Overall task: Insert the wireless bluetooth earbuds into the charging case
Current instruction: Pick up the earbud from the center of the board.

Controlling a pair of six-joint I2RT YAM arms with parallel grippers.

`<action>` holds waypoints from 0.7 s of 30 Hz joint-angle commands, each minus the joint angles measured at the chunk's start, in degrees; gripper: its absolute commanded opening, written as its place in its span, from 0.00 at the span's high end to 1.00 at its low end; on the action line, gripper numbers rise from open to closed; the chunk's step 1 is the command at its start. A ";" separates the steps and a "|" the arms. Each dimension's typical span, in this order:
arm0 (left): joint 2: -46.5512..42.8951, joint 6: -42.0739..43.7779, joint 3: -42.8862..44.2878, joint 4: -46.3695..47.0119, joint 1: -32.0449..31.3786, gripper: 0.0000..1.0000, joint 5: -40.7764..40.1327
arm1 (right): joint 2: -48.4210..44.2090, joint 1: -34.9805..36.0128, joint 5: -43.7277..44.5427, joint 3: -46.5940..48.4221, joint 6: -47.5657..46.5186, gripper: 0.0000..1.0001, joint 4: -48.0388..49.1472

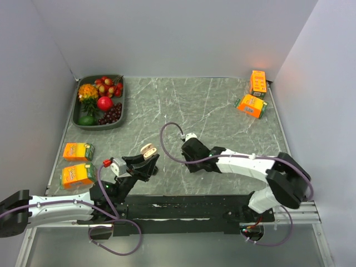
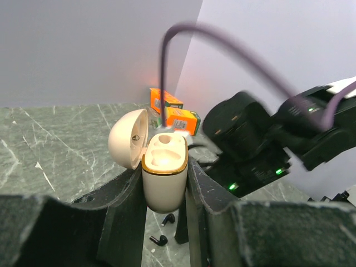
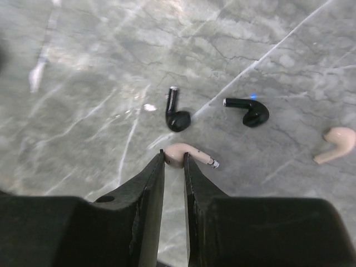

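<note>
While L end effector clenched on charging case, R end effector round beige earbud, grip unclear

Soft, even light, faint shadows; the right pincer blurs up close, glare streaking the table.

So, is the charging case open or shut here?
Open: the charging case stands upright in the left gripper, lid swung back, both wells empty.

The pale earbud is partly hidden between the fingertips of the right end effector, seemingly pinched.
</note>
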 commanded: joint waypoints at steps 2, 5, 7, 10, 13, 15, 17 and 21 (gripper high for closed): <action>0.58 -0.67 -6.94 2.89 -0.37 0.99 -1.54 | -12.46 0.46 -0.88 3.06 0.02 1.00 -4.32; 2.77 -0.06 -6.24 4.82 -0.38 0.99 -1.80 | -18.78 0.29 -2.72 4.81 -0.77 1.00 -6.08; 4.09 0.73 -5.62 5.97 -0.29 0.99 -1.89 | -21.35 -0.67 -4.31 6.56 -1.03 1.00 -7.13; 6.90 1.96 -4.66 9.39 -0.29 0.99 -2.07 | -25.66 -2.52 -10.10 8.15 -0.77 1.00 -6.70; 10.24 6.16 -3.60 14.13 -0.29 0.99 -2.24 | -29.18 -7.17 -19.57 7.98 0.54 1.00 -3.82; 11.92 7.76 -3.34 17.81 -0.29 0.99 -3.47 | -31.29 -13.05 -30.43 6.85 2.83 1.00 -1.00; 12.71 10.13 -3.34 19.94 -0.11 0.99 -3.39 | -33.13 -16.48 -36.71 5.97 5.63 1.00 4.60; 13.15 10.58 -3.34 22.14 0.33 0.99 -0.84 | -34.28 -21.24 -52.36 1.76 12.48 1.00 17.80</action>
